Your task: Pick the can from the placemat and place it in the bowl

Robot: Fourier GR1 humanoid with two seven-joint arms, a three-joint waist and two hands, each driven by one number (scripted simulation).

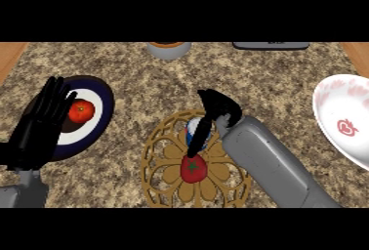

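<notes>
A white, blue and red can (pixel 196 131) stands on the round golden openwork placemat (pixel 167 166) with a red tomato on it, in the middle of the counter. My right hand (pixel 216 111) is at the can, thumb slanting across its front and fingers curled over its top and right, hiding much of it. The white bowl (pixel 342 124) with red markings lies at the right edge, well apart from the can. My left hand (pixel 39 124) rests open at the left, fingers up.
A dark blue and white plate (pixel 97 105) with a red tomato (pixel 81 111) lies at the left, partly behind my left hand. A grey cup (pixel 169 49) and a dark flat object (pixel 270 45) sit at the far edge.
</notes>
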